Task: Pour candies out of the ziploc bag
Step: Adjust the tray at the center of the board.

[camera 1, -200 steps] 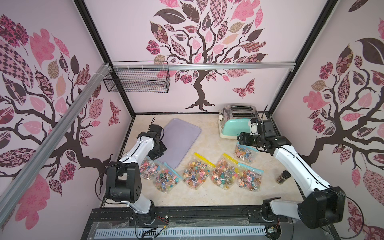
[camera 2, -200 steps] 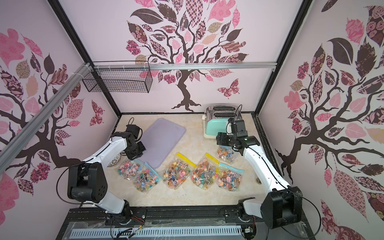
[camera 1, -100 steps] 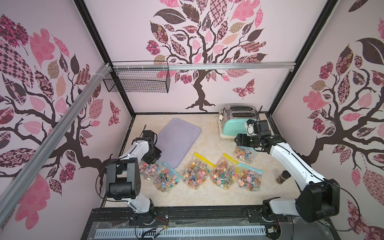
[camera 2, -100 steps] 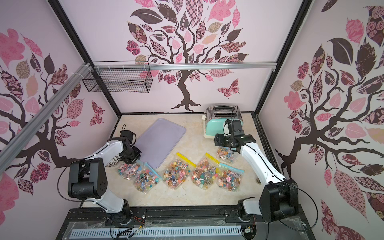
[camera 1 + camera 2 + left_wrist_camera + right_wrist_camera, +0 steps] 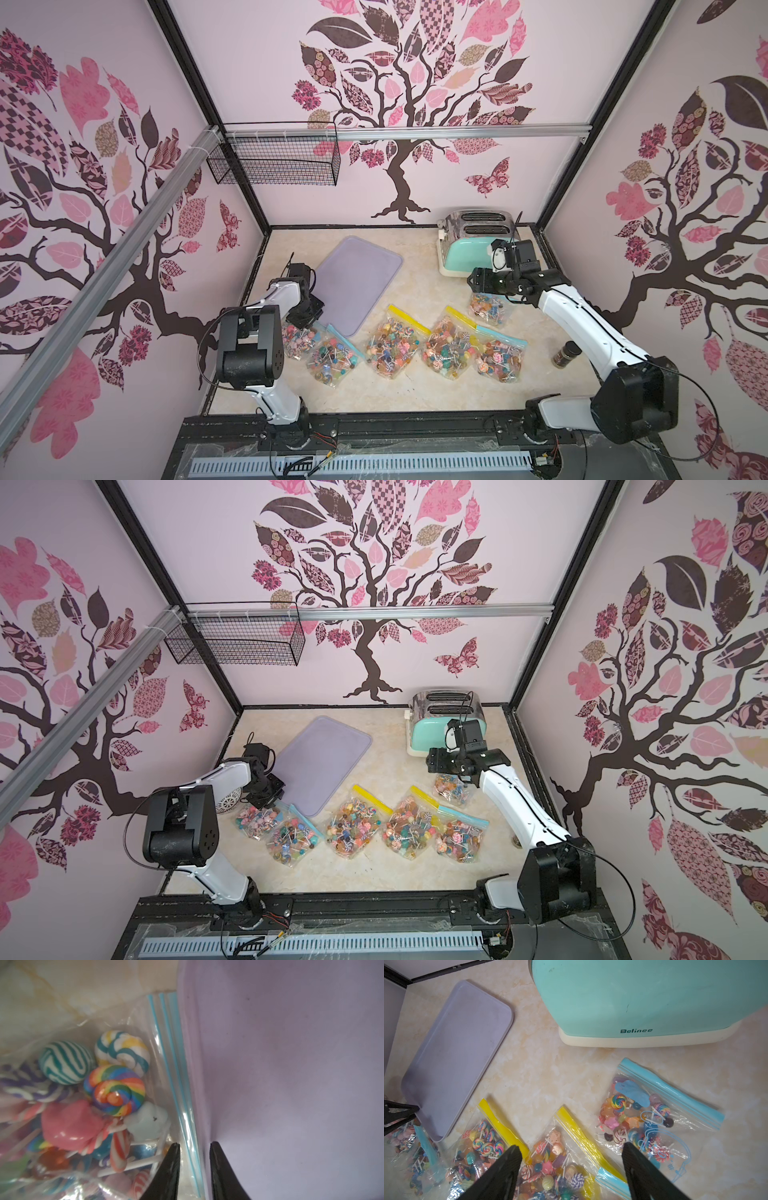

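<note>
Our left fingers (image 5: 170, 1172) stand narrowly apart astride the blue zip edge of the ziploc bag (image 5: 164, 1047). It lies on the worktop (image 5: 52, 991) against the lilac tray (image 5: 291, 1064), with the candies (image 5: 116, 1091) inside. Our right fingers (image 5: 506, 1169) hang spread wide above other bags (image 5: 654, 1126) near the toaster (image 5: 633, 991).

The candies (image 5: 390, 351) are tiny lollipops and sweets on thin white sticks, pink, orange, blue and swirled, and all that show are inside clear ziploc bags (image 5: 353, 827) lying flat on the table (image 5: 415, 395). Five bags make a row, the two middle ones with a yellow zip strip and the others with blue, and a sixth bag (image 5: 486, 309) lies apart behind the right end. In the left wrist view the leftmost bag (image 5: 158, 1047) has its thin blue zip lines just beside the lilac tray (image 5: 291, 1064), with a rainbow swirl lollipop (image 5: 115, 1089) near them.
</note>
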